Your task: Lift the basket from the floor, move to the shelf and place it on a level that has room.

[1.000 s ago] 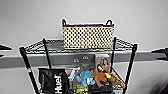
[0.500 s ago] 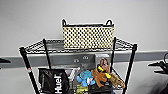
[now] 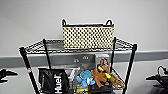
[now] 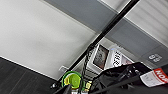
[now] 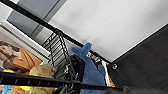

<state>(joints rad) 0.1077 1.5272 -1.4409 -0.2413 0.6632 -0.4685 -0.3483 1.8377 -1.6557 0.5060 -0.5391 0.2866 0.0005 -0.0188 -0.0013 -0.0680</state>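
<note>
The woven basket [image 3: 88, 37], cream with dark speckles and two dark loop handles, stands upright on the top wire level [image 3: 51, 47] of the black shelf [image 3: 25, 65], slightly right of centre. Nothing holds it. My left gripper [image 3: 5, 74] hangs low beside the shelf's left side, and my right gripper [image 3: 158, 78] hangs low beside its right side, both well clear of the basket. A shelf post [image 4: 107, 28] crosses the left wrist view, and a wire side panel [image 5: 58, 53] appears in the right wrist view. Dark carpet floor [image 5: 147, 60] lies below.
On the lower tier sit a black "Huel" bag [image 3: 53, 81], a blue plush [image 3: 84, 77], an orange plush [image 3: 100, 75] and boxes [image 3: 102, 58]. A green toy [image 4: 72, 80] sits lower on the rack. A white wall with a grey band [image 3: 150, 56] runs behind the shelf.
Both arms have dropped from about the top tier's height to low beside the shelf. The basket has stayed in place on the top level.
</note>
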